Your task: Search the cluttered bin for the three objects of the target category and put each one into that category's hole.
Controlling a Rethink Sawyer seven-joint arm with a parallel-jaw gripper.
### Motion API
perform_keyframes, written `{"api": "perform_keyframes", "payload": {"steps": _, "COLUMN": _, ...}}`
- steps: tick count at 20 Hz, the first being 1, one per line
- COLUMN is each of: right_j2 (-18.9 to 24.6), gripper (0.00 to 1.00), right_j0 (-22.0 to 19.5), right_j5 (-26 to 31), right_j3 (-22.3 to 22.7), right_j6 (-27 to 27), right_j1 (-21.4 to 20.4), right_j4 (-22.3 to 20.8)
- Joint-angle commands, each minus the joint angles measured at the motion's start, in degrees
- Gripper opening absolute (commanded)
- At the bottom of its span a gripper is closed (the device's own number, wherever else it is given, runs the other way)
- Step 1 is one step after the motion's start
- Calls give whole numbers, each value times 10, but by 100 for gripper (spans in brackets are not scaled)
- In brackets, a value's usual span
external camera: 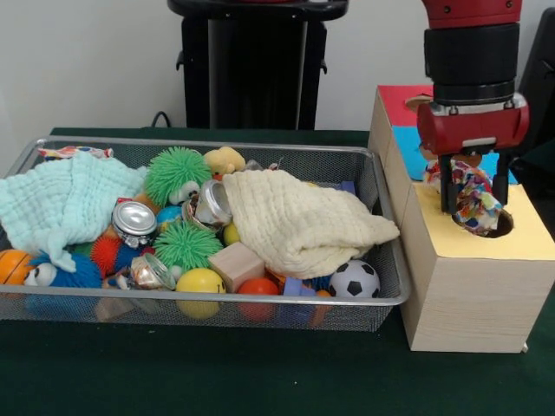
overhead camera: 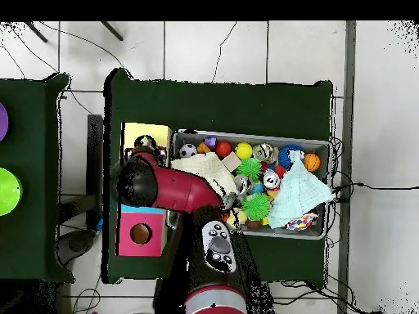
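My gripper (external camera: 473, 206) hangs over the yellow end of the wooden box (external camera: 468, 295), shut on a multicoloured patterned cloth (external camera: 469, 186). The cloth's lower end dips into the round hole (external camera: 505, 227) in the yellow top. In the wire bin (external camera: 217, 299) lie a mint cloth (external camera: 65, 204), a cream cloth (external camera: 299, 221) and, at the back left corner, a small patterned cloth (external camera: 74, 152). From overhead the red arm (overhead camera: 176, 190) covers the gripper; the mint cloth (overhead camera: 296, 192) and the cream cloth (overhead camera: 209, 168) show in the bin (overhead camera: 326, 147).
The bin also holds spiky green balls (external camera: 178, 173), crushed cans (external camera: 134, 218), a wooden block (external camera: 236, 264), a yellow ball (external camera: 200, 282) and a small football (external camera: 354, 279). The box has blue (external camera: 408, 143) and pink (external camera: 403, 100) sections behind the yellow one.
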Motion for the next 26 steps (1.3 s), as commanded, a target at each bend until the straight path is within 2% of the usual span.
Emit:
{"api": "perform_keyframes", "payload": {"steps": 1, "right_j2": -54, "gripper": 100, "right_j0": 37, "right_j5": 125, "right_j3": -49, "right_j6": 171, "right_j1": -19, "right_j4": 38}}
{"api": "perform_keyframes", "payload": {"steps": 9, "right_j2": -72, "gripper": 100, "right_j0": 48, "right_j5": 109, "right_j3": -63, "right_j6": 156, "right_j1": -20, "right_j4": 38}}
{"api": "perform_keyframes", "payload": {"steps": 17, "right_j2": -108, "gripper": 100, "right_j0": 67, "right_j5": 132, "right_j3": -90, "right_j6": 155, "right_j1": -4, "right_j4": 31}}
{"api": "perform_keyframes", "payload": {"steps": 26, "right_j2": -79, "gripper": 100, "right_j0": 47, "right_j5": 144, "right_j3": -54, "right_j6": 144, "right_j1": -12, "right_j4": 42}}
